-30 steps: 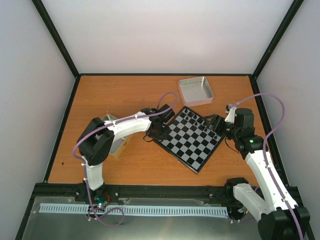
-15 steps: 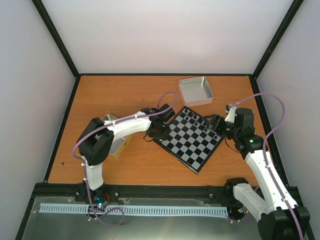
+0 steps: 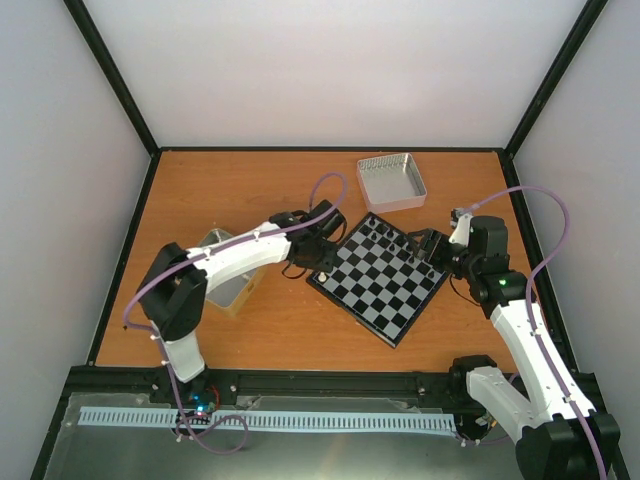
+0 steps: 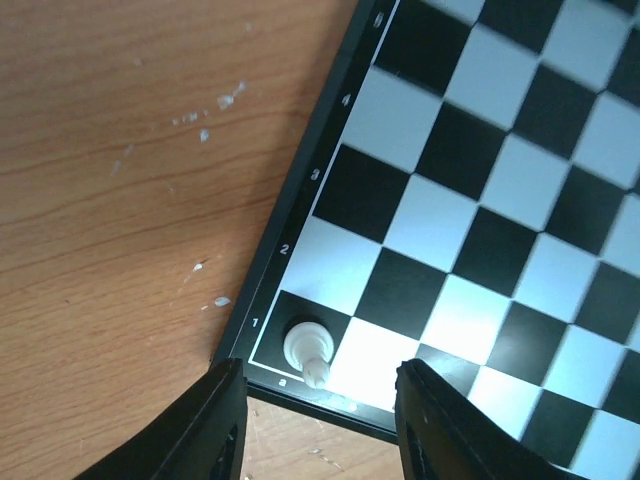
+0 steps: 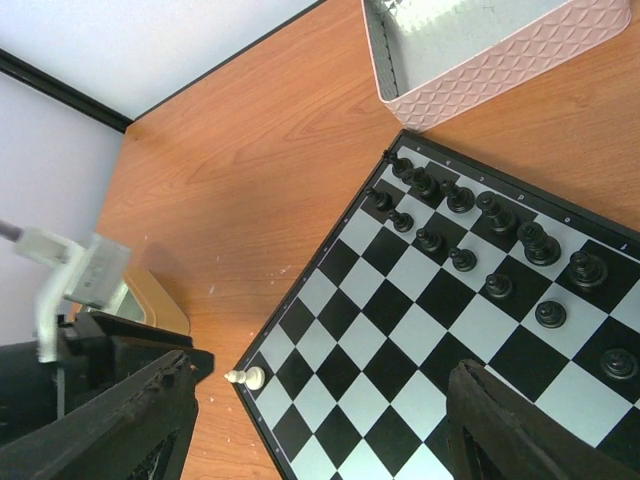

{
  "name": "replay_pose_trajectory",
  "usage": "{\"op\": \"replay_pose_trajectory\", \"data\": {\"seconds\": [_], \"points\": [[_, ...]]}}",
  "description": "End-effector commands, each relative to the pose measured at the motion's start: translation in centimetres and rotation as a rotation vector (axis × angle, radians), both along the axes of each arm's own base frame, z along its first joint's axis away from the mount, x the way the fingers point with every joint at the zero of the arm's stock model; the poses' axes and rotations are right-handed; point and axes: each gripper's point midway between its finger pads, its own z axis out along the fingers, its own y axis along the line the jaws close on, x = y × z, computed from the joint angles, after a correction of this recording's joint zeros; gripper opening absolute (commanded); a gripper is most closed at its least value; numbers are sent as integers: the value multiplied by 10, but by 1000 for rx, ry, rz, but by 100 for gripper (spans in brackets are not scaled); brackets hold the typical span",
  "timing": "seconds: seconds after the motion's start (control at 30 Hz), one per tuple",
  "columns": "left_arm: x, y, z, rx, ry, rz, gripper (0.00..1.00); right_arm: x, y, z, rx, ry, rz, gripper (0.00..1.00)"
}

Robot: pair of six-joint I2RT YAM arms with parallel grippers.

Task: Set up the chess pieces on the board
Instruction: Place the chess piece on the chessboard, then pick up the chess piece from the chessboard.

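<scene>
The board lies turned like a diamond between my arms. One cream-white chess piece stands alone on the board's left corner square; it also shows in the right wrist view and as a speck in the top view. My left gripper is open and empty above that corner, its fingers apart on either side and not touching the piece. My right gripper is open and empty above the board's right corner. No other white pieces are visible.
Small black chessmen fill two rows along the board's far-right side. A rectangular metal tray stands beyond the board. A second tray lies partly under my left arm. Bare orange tabletop surrounds them.
My left gripper has drawn back from the board's left corner towards the far left, and its elbow has swung left. The white piece stands free on the corner square. The right arm has held still.
</scene>
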Motion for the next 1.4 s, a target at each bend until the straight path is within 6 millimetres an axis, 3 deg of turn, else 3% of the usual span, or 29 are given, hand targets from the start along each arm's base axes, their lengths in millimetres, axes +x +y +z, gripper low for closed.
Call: {"op": "replay_pose_trajectory", "data": {"seconds": [0.0,0.07,0.27,0.53,0.63,0.87,1.07,1.3,1.37], "points": [[8,-3,32,-92,-76,35,43,-1,5,8,2,-31,31,68],[5,-7,30,-110,-63,13,43,-1,5,9,3,-32,29,68],[-3,-5,-7,-40,31,-6,35,0,5,10,3,-35,29,68],[0,-1,-24,10,44,4,33,1,5,9,0,-35,27,68],[-1,-1,-32,19,63,-2,23,2,5,9,-2,-35,26,68],[-7,-3,-29,-1,78,-17,1,2,4,10,-4,-39,23,68],[-21,-23,-13,-68,79,-107,1,2,4,6,-5,-31,21,68],[-32,-21,-22,-16,96,-91,2,1,3,4,-6,-25,19,68],[-36,-29,-22,-36,103,-109,2,1,3,4,-6,-25,19,68]]}}
